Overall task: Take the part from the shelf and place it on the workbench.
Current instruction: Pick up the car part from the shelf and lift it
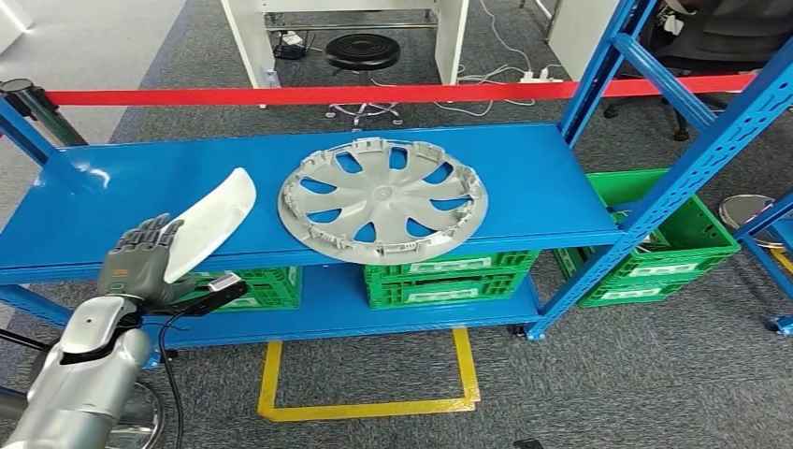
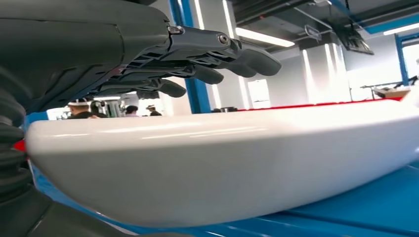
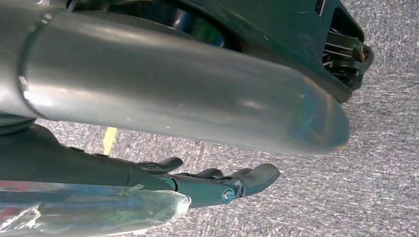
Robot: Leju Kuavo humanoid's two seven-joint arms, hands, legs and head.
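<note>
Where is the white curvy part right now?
In the head view the white part sits at the blue shelf's front left, by the open left hand, beside the grey wheel cover.

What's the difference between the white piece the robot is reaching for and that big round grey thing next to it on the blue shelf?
The white part is a smooth, glossy, elongated curved shell; the grey wheel cover is a round matte disc with openings between its spokes and clips round its rim. The white part is the smaller of the two. The left hand is open at the white part's near end, while the wheel cover lies flat and untouched. Both sit on the blue shelf.
</note>
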